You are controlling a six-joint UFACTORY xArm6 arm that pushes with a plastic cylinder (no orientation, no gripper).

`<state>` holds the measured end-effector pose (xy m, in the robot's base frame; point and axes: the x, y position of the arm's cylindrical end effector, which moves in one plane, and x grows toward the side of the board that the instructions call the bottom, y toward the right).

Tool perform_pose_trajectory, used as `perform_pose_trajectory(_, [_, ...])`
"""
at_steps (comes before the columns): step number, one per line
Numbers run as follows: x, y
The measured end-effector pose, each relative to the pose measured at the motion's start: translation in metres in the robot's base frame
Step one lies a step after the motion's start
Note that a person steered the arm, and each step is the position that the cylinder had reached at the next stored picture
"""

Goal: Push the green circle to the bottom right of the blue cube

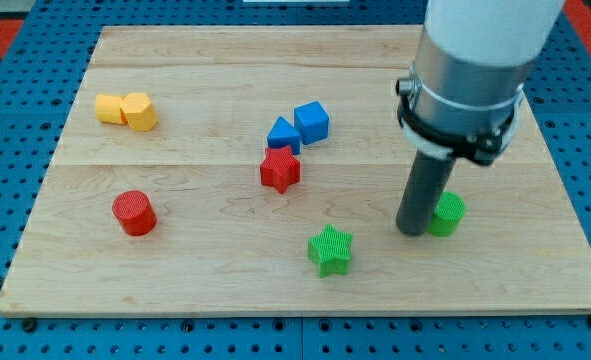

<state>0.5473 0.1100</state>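
The green circle (448,214) is a small green cylinder at the view's right, below the middle. The blue cube (312,122) stands near the board's middle, up and left of the circle, with a blue triangle (283,133) touching its left side. My tip (412,231) is down on the board right against the green circle's left side. The dark rod rises from there into the arm's grey and white body (470,70), which hides the board's upper right part.
A red star (280,170) lies just below the blue triangle. A green star (330,250) lies at the bottom middle. A red cylinder (134,213) is at the left. Two yellow blocks (125,110) touch each other at the upper left. The wooden board's edge (305,310) runs along the bottom.
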Motion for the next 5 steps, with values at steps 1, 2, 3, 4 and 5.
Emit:
perform_pose_trajectory(1, [0.027, 0.023])
perform_pose_trajectory(2, [-0.037, 0.038])
perform_pose_trajectory(3, [-0.106, 0.03])
perform_pose_trajectory(4, [-0.101, 0.04])
perform_pose_trajectory(5, [-0.002, 0.052])
